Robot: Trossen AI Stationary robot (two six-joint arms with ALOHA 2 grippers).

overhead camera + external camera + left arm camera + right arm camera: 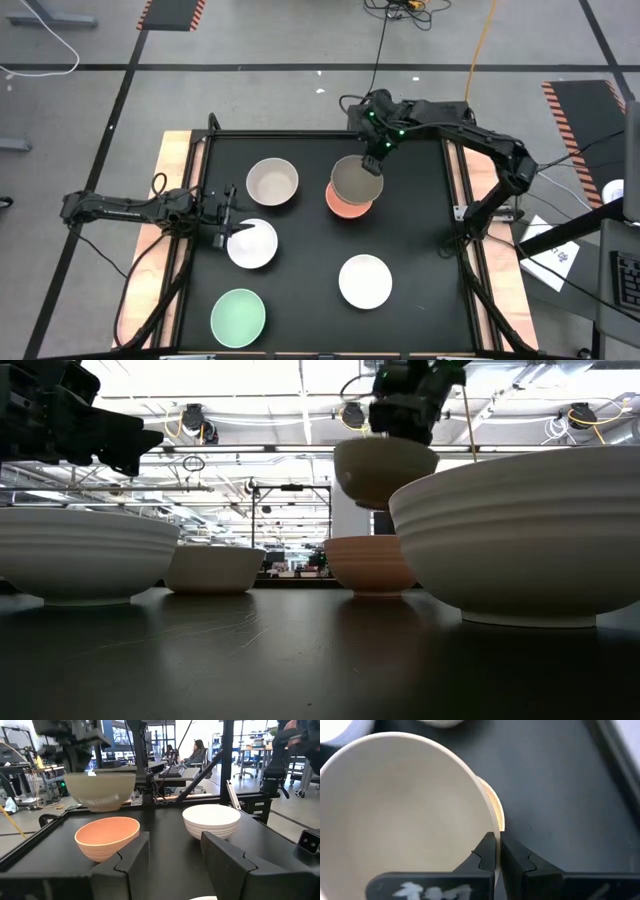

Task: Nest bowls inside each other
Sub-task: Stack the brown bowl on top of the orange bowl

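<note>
The right gripper, at upper centre of the high view, is clamped on the rim of the round beige ceramic bowl, hanging it clear above the empty salmon-orange ribbed bowl. It sits off-centre over that one, so a drop now could catch the rim and tip. At centre left, the left gripper stands parted at the empty white bowl.

The salmon-orange bowl lies mostly hidden beneath the beige bowl; only its lower rim shows.
</note>
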